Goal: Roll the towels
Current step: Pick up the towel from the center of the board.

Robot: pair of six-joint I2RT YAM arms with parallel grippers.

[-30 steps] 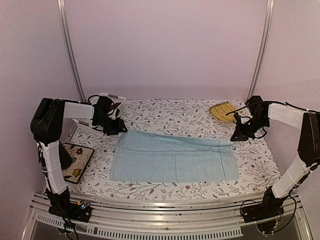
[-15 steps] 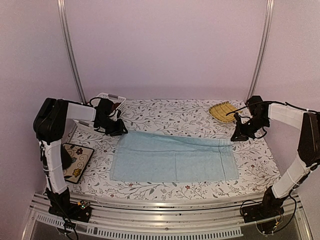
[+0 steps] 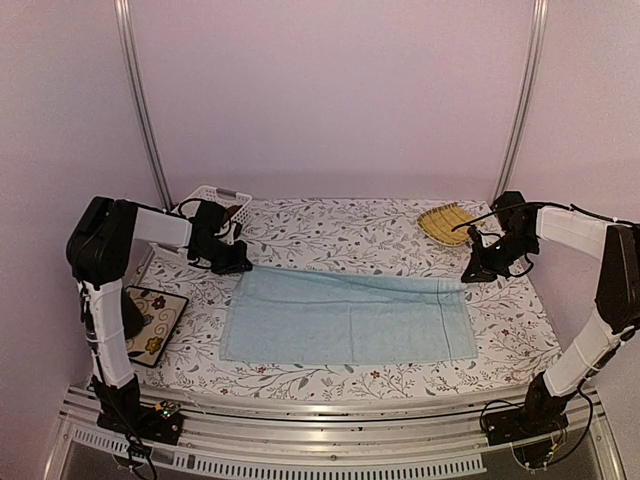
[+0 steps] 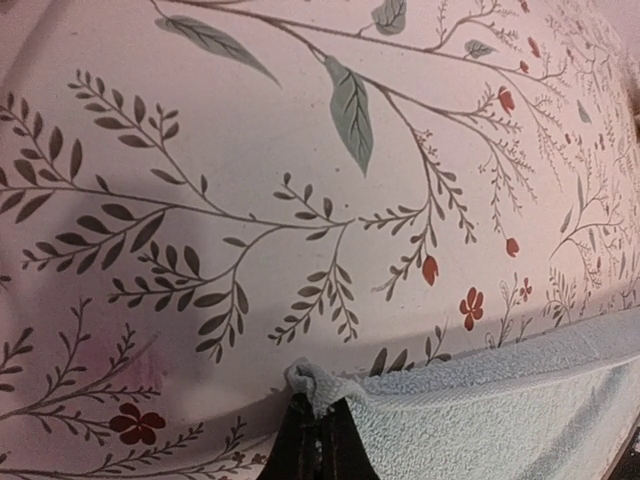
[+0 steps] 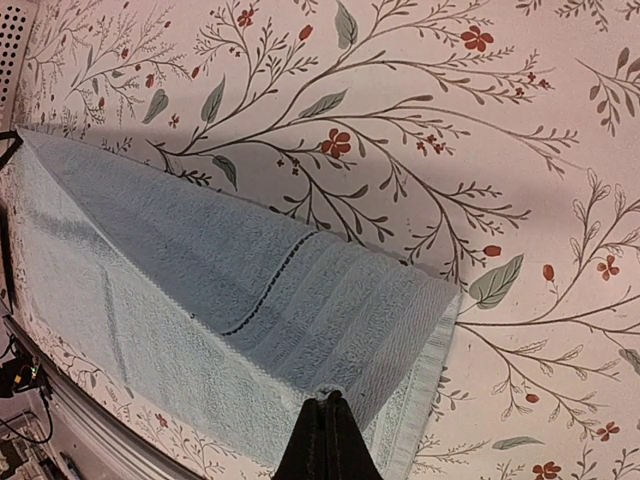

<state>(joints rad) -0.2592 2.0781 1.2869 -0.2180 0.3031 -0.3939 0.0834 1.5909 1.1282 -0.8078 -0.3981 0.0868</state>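
Pale blue towel [image 3: 350, 320] lies spread flat mid-counter [image 3: 340, 235] (floral cloth on it). Left jaws clamped tight on its far-L corner, clear in L wrist cam. Right jaws pinched on far-R corner, that edge lifted a bit. Yellow mat [image 3: 445, 222] sits far-R, white basket [image 3: 215, 195] far-L.

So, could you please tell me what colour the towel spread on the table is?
The towel is pale blue, clearest in the top view.

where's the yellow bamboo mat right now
In the top view the yellow bamboo mat lies at the far right of the table, just beyond the right pincer and the blue towel.
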